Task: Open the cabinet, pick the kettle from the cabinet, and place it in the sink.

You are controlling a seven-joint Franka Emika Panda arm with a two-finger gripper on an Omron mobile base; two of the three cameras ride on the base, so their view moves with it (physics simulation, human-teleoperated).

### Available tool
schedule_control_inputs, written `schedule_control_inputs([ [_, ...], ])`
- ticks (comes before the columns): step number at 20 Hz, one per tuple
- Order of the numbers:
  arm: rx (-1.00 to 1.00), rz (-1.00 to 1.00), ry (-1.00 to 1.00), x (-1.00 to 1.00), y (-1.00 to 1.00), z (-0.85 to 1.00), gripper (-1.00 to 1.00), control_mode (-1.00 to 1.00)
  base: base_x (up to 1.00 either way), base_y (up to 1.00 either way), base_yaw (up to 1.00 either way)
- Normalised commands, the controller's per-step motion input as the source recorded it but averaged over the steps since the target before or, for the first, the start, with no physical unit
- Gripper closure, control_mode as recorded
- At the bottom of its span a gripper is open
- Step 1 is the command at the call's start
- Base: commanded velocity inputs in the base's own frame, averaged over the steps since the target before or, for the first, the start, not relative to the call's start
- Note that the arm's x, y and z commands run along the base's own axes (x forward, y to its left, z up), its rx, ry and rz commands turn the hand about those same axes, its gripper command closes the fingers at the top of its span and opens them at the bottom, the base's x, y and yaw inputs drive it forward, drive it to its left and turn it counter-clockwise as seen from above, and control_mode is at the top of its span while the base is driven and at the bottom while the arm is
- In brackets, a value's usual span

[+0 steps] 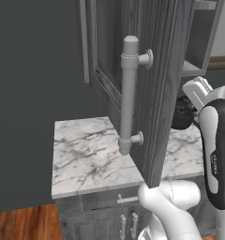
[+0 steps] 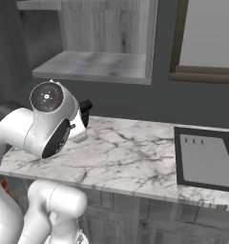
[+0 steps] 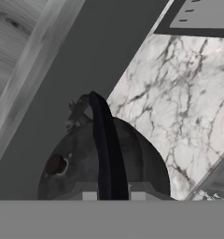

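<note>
The cabinet's dark wood-grain door (image 1: 154,70) stands swung open, its long grey bar handle (image 1: 128,93) facing me. The cabinet's open shelf (image 2: 92,64) shows bare boards. The black kettle (image 3: 86,158) sits right under the hand, and my gripper (image 3: 113,195) is shut on its arched handle (image 3: 104,140), which runs between the two fingertips. From the base, a bit of the kettle (image 1: 182,115) peeks out behind the door edge, and a small part of the kettle (image 2: 85,107) shows past the wrist, below the shelf and over the marble counter. The sink (image 2: 178,159) lies at the right.
The marble counter (image 2: 126,152) runs from below the cabinet to the sink. The open door juts out over the counter's left part (image 1: 86,154). A framed window (image 2: 207,38) sits above the sink. Grey drawers and lower cabinets (image 1: 100,215) lie under the counter.
</note>
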Motion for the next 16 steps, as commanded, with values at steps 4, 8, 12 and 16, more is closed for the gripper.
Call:
schedule_control_inputs([
  [4,0.0,0.0,0.0,0.0,0.0,0.0,1.0,-1.0,0.0,0.0,0.0],
  [8,0.0,0.0,0.0,0.0,0.0,0.0,1.0,-1.0,0.0,0.0,0.0],
  [12,0.0,0.0,0.0,0.0,0.0,0.0,1.0,-1.0,0.0,0.0,0.0],
  [16,0.0,0.0,0.0,0.0,0.0,0.0,1.0,-1.0,0.0,0.0,0.0],
])
